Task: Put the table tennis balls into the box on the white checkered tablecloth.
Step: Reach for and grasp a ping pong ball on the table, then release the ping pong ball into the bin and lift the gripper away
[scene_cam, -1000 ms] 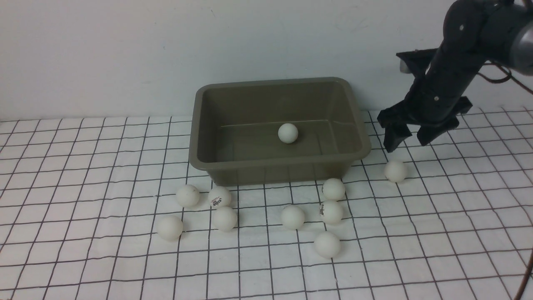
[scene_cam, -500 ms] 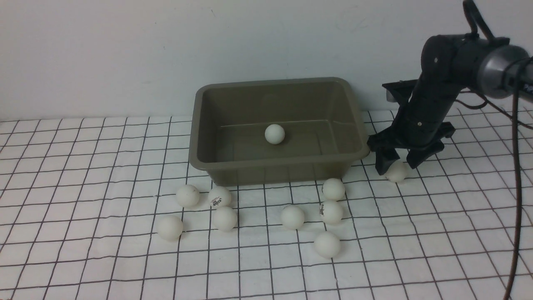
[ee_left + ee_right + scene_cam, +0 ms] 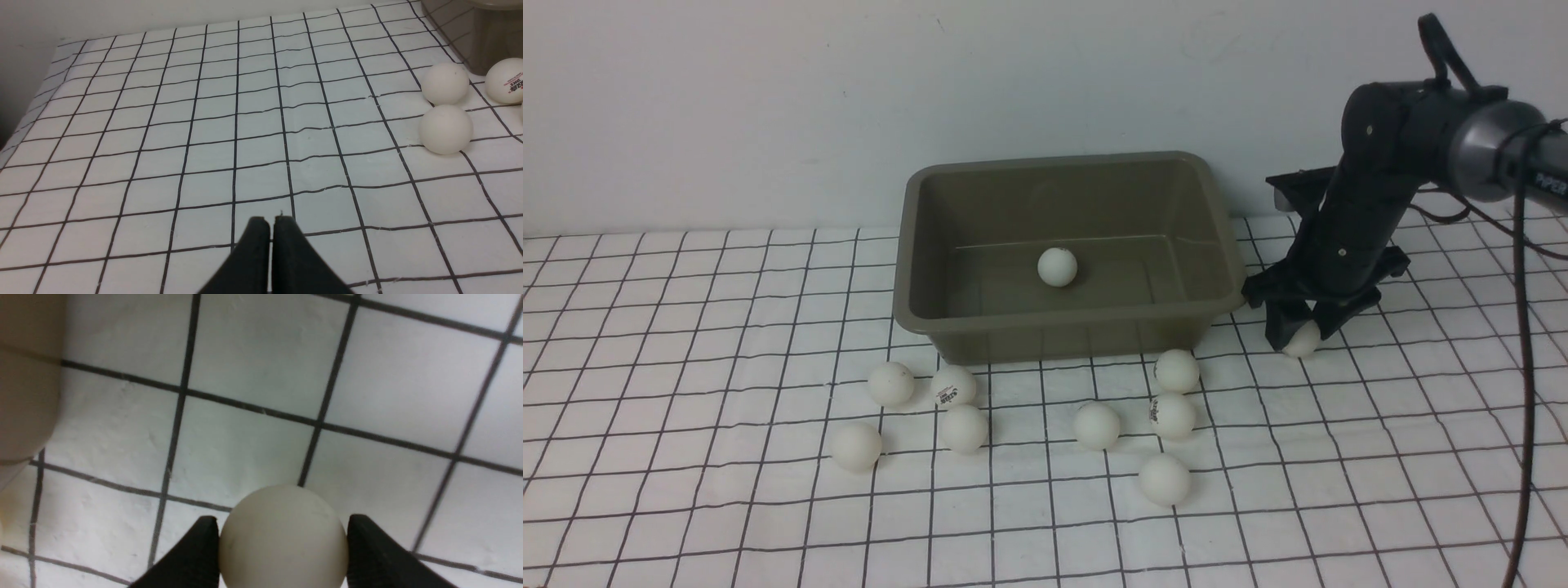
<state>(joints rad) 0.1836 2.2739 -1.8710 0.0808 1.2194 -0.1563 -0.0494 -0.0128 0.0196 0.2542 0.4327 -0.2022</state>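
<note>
Within the last second the right pincer (image 3: pixel 1296 328) had dropped onto the ball (image 3: pixel 1304 343) lying on the white checkered tablecloth (image 3: pixel 686 343) just right of the box (image 3: pixel 1062 331), its jaws narrowing until they clamped it; lifting looked next. The left pincer (image 3: pixel 271 223) stayed pressed together, idle

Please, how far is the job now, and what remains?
Done: one ball lies inside the box. In hand: the right gripper has its fingers against both sides of a second ball, resting on the tablecloth right of the box. Left: eight loose balls in front of the box.
</note>
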